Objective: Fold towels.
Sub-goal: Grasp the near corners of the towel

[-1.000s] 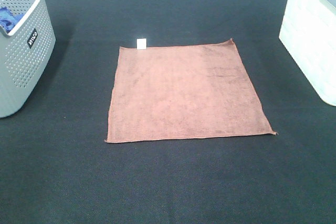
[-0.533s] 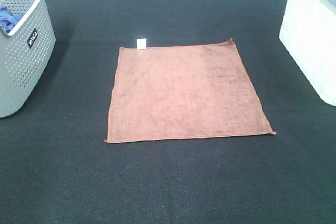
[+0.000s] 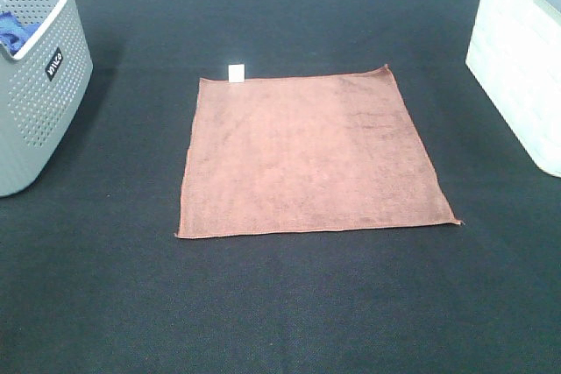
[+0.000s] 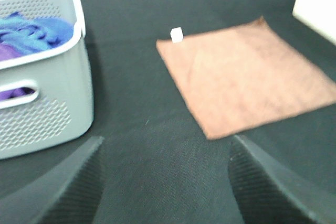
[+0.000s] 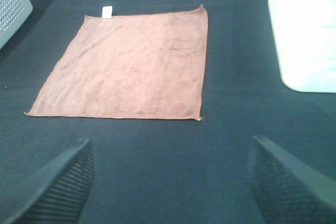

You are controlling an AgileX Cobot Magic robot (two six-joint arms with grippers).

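The reddish-brown towel (image 3: 308, 153) lies flat and unfolded in the middle of the black table, its small white tag (image 3: 236, 73) at the far left corner. It also shows in the left wrist view (image 4: 247, 80) and the right wrist view (image 5: 128, 66). Neither arm shows in the high view. My left gripper (image 4: 168, 182) is open and empty, well short of the towel's near left corner. My right gripper (image 5: 170, 182) is open and empty, short of the towel's near edge.
A grey perforated basket (image 3: 35, 85) stands at the left edge; it holds blue and purple cloths (image 4: 31, 32). A white container (image 3: 521, 59) stands at the right edge. Black table surface (image 3: 289, 304) surrounds the towel.
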